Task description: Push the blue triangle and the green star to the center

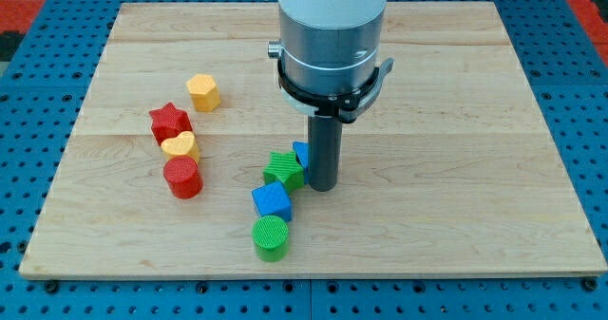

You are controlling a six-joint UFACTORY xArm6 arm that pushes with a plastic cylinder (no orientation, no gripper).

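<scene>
The green star (283, 170) lies just below the board's middle. A blue block (301, 153), the blue triangle by what shows of it, sits against the star's upper right side, mostly hidden behind my rod. My tip (321, 186) stands on the board just right of the green star and touches or nearly touches both blocks.
A blue cube (272, 200) and a green cylinder (271, 237) lie below the star. At the view's left are a red star (169, 122), a yellow heart (180, 148), a red cylinder (181, 178) and a yellow hexagon (203, 91). The wooden board (475, 121) sits on a blue surface.
</scene>
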